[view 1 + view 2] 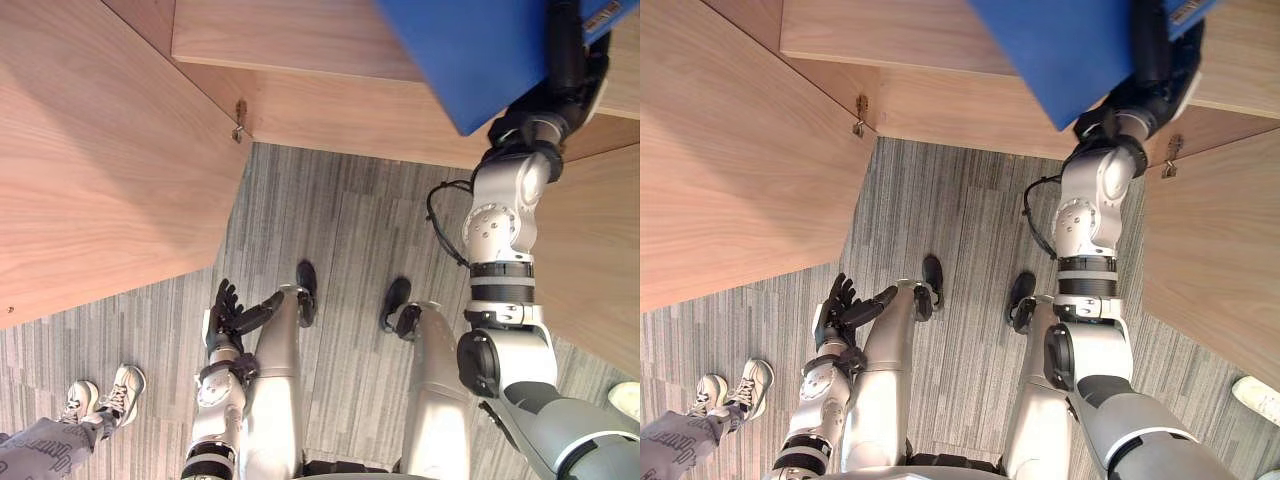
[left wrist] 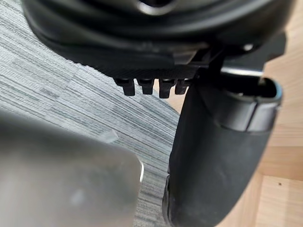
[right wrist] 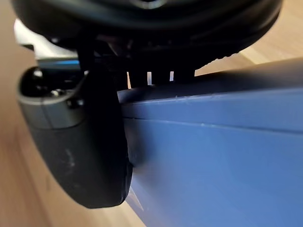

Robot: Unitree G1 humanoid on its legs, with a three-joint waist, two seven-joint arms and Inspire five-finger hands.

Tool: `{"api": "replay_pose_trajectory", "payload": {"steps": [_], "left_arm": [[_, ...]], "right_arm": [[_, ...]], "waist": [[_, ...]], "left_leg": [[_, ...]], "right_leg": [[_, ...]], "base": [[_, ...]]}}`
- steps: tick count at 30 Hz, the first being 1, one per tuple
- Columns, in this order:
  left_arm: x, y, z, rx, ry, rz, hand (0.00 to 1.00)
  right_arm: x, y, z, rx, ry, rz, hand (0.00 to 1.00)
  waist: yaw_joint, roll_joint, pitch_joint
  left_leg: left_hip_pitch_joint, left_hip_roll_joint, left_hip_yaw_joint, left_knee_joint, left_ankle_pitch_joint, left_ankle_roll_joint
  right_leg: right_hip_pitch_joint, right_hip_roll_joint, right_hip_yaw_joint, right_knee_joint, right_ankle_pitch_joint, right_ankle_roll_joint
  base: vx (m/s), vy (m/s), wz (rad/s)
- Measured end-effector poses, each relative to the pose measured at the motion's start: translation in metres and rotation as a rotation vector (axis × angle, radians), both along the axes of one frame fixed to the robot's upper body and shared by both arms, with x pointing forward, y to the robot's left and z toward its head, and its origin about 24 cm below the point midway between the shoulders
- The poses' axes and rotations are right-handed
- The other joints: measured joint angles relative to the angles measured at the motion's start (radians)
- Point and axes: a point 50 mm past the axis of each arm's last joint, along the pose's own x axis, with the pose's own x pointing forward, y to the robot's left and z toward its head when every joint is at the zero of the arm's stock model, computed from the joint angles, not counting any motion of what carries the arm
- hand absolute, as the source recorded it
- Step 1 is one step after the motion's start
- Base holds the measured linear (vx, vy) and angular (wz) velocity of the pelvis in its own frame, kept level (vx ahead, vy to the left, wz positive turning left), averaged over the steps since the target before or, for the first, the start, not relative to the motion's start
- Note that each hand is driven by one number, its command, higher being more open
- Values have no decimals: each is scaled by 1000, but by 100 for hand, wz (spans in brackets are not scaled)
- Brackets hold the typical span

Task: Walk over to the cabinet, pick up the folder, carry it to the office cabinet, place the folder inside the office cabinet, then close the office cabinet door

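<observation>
While cabinet doors [image 1: 100, 150] flank the frame, a person's shoes [image 1: 105, 392] sit lower left.
Blue folder [image 1: 470, 50] upper right, right hand [image 3: 80, 142] clamped on it; left hand [image 1: 228, 315] slack-fingered.

The blue folder [image 1: 480, 50] runs off the top edge, so a good chunk of it is out of sight. The person [image 1: 60, 440] in the lower-left corner gets chopped too, just shoes and a leg. There's a white thing [image 1: 627, 398] at the right edge, can't tell what.

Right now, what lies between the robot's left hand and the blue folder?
In the left eye view, bare grey carpet and then the wooden cabinet lie between the left hand and the folder, held by the right hand.
</observation>
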Motion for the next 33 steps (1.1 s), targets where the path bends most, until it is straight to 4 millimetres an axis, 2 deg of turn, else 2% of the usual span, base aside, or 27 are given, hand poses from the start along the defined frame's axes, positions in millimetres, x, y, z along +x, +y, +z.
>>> {"api": "replay_pose_trajectory", "payload": {"steps": [5, 11, 15, 19, 24, 25, 30, 33], "left_arm": [[0, -3, 0, 0, 5, 13, 100], [1, -4, 1, -12, 1, 21, 100], [0, -4, 0, -16, 5, 22, 100], [0, -4, -4, -15, 27, 22, 100], [-3, -2, -11, -24, 60, 26, 100], [-3, -2, -12, -21, 61, 20, 100], [-4, -2, -15, -20, 71, 20, 100], [-5, -3, -16, -19, 72, 14, 100]], "right_arm": [[2, -5, 11, 106, -15, -3, 100], [11, 13, 34, 73, -38, 58, 100], [23, 43, 33, -125, 14, 164, 100], [31, 53, 30, -219, 69, 197, 100], [39, 88, 18, -557, 161, 252, 100], [40, 93, 17, -646, 175, 254, 0], [47, 96, 2, -981, 287, 219, 0], [51, 86, -5, -1032, 349, 192, 0]], "waist": [[1, 2, -1], [0, 4, -2], [-5, 11, -7], [-12, 11, -7], [-38, 10, -20], [-40, 10, -20], [-46, 10, -20], [-45, 10, -20]], "left_leg": [[0, 0, -3, -5, 2, -3], [0, -1, -8, -9, 7, -9], [1, 2, -9, -9, 7, -9], [30, 4, -1, -18, 8, -8], [75, 19, 15, -62, 14, -5], [80, 19, 20, -71, 17, -4], [90, 21, 30, -91, 19, -3], [99, 21, 35, -100, 19, -3]], "right_leg": [[0, -1, -5, 0, -2, -3], [1, -1, -10, 0, -2, -4], [3, 1, -12, -3, -2, -5], [32, 2, -12, -13, 1, -7], [75, 17, -15, -75, 25, -7], [78, 17, -15, -84, 29, -7], [93, 17, -23, -112, 38, -3], [105, 17, -26, -130, 43, 2]], "base": [[5, -34, 1], [-29, -50, 2], [-18, -42, -1], [-15, -28, -2], [-17, -32, -10], [1, -24, -6], [2, -7, -1], [9, -9, 1]]}}
